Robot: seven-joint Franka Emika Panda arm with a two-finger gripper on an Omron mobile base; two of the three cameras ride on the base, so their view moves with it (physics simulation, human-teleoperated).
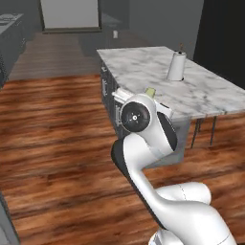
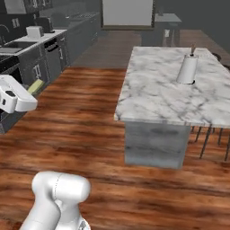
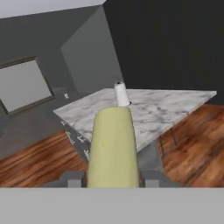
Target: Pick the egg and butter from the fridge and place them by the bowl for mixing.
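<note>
**Butter in the fingers, carried toward the marble bench**

Left base view: the white arm is folded up high above the wooden floor, its wrist just in front of the near corner of the long white-and-grey marble-topped bench (image 1: 191,86). A sliver of the yellowish-olive rectangular stick of butter (image 1: 150,91) pokes up over the wrist. A white cylindrical paper-towel roll (image 1: 176,67) stands on the bench top, well apart from the arm. Holding the stick raised probably keeps it clear of the bench edge while the base travels.

Right base view: the gripper (image 2: 27,92) sits at the left edge, the butter's end sticking out beside it. Dark cabinets with a counter (image 2: 49,49) run along the left wall. Open floor lies between the arm and the bench; nothing blocks the way.

Hand view: the butter fills the centre, clamped narrow between the two fingers (image 3: 72,179) at its base, pointing toward the bench and the roll. Dark thin stool legs (image 3: 173,135) show under the bench's right side.
</note>
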